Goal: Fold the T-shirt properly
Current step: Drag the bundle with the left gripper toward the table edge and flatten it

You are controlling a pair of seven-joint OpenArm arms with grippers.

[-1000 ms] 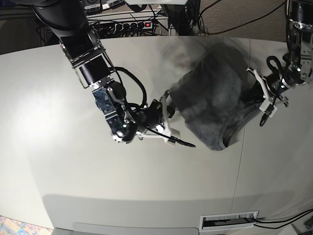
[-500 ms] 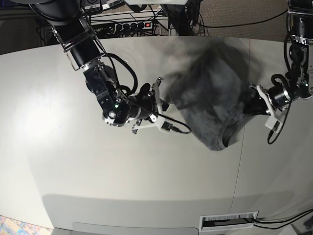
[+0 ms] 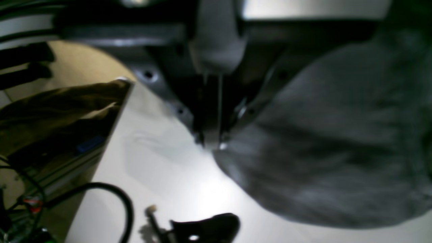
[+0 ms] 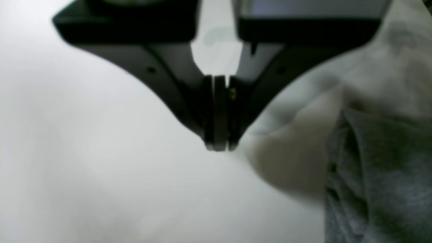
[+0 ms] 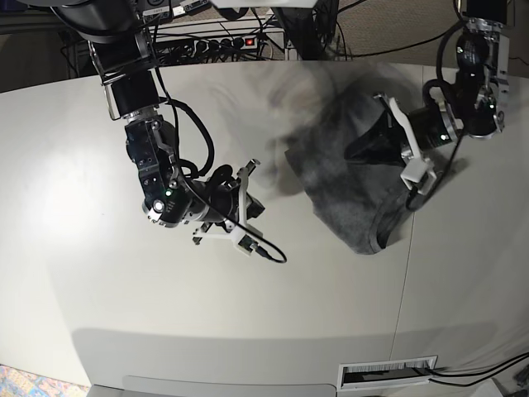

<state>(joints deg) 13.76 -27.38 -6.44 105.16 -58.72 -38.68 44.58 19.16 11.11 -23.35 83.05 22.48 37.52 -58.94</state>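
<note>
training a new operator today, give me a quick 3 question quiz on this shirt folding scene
1. True or false: the T-shirt lies flat and neatly folded.
2. Which gripper has fabric right at its tips: A) left gripper B) right gripper?
3. Fill in: the right gripper's jaws are ____ over the bare table.

Key: 1 false, it is bunched. 2 A. 3 shut.

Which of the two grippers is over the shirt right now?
The left gripper, on the right side of the base view. It is shut and reaches in over the grey T-shirt. The right gripper is shut over bare table, beside the shirt.
</note>
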